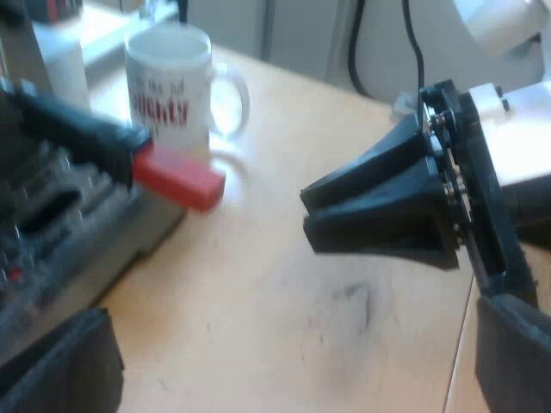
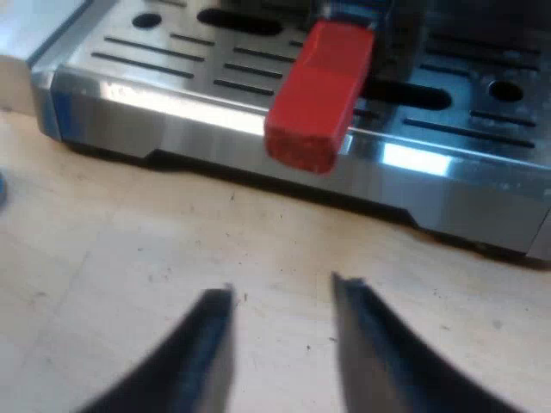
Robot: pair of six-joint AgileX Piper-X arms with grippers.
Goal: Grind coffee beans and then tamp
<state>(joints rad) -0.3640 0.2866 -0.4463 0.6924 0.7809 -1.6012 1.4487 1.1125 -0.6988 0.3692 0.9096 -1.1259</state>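
Step in hand, as I read it: taking the holder's handle with the right gripper (image 2: 281, 288). Its fingers stand moderately apart with nothing between them, low over the table (image 1: 284, 292) and short of the red end (image 2: 318, 86).

- Raise the fingers to the height of the red end before you close in — it juts out past the drip tray's edge (image 2: 215, 120), above the fingertips.
- Centre the block in the gap. The opening looks only a little wider than the block, so widen it if you can.
- Grip the red end, at the tip of the handle, for better leverage when turning it.

The holder is locked into the espresso machine (image 1: 52, 215); the handle points outward toward the right gripper. The red end is a squared block with matte, clean faces.

The left gripper (image 1: 293, 344) has its fingers spread wide, holding nothing, beside the machine's front.
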